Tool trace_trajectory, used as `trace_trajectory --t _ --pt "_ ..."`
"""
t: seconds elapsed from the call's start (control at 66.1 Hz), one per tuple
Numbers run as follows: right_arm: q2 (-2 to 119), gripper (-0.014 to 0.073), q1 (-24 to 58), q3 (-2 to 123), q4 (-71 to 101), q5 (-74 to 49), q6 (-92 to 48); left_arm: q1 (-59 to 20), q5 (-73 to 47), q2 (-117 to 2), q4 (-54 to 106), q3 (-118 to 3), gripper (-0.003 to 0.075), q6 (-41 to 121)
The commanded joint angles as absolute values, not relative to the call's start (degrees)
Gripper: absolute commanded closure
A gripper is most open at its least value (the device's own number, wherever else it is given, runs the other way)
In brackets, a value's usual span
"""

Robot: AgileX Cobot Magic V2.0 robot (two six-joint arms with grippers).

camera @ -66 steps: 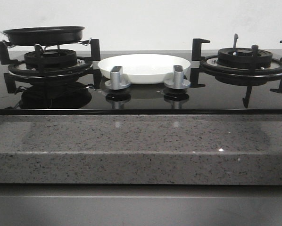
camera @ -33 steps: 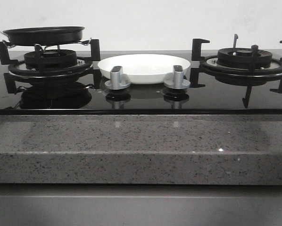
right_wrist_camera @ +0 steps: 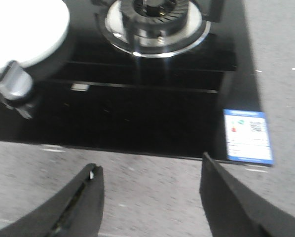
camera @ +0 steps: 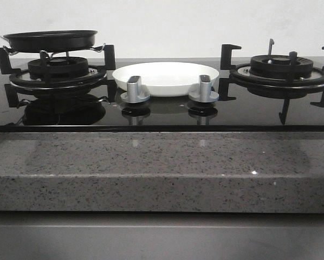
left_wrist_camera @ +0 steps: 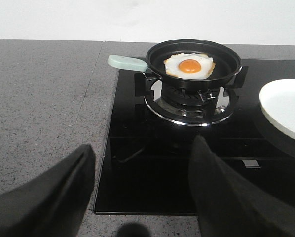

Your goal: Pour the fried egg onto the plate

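Left wrist view: fried egg (left_wrist_camera: 189,66) mid-pan (left_wrist_camera: 226,58) (plate (left_wrist_camera: 285,108) beside)

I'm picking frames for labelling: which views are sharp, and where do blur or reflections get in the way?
Front view: sharp, but the glossy black hob mirrors the burners and knobs, and the pan's inside is hidden. Left wrist view: crisp on the fried egg, evenly lit. Right wrist view: soft and smeared throughout, with a bright glare streak below the burner; its sticker is unreadable.

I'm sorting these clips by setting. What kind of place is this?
Most likely a kitchen cooktop: a black glass gas hob with burners and knobs set in a speckled stone counter, a frying pan holding a fried egg, and a white plate.
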State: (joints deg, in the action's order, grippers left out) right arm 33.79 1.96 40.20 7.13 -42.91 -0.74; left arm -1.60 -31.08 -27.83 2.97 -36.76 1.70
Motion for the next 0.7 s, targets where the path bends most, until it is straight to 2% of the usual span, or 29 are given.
trace_trajectory --t 0.0,0.378,0.545,0.681 --pt "37.1 0.0138 2.0 44.1 11.6 -38.8 -2.5 -2.0 -26.1 -28.6 3.3 -38.3 0.0292 1.1" --pt "59.7 0.0138 2.3 59.3 32.0 -48.6 -20.1 -2.0 -26.1 -28.6 3.3 -38.3 0.0292 1.1" --pt "69.2 0.0138 2.9 67.5 33.7 -51.6 -22.2 -2.0 -26.1 -28.6 3.3 -38.3 0.0292 1.1" --pt "77.0 0.0138 6.6 73.6 32.7 -52.0 -22.5 -2.0 -26.1 -28.6 3.3 -38.3 0.0292 1.1"
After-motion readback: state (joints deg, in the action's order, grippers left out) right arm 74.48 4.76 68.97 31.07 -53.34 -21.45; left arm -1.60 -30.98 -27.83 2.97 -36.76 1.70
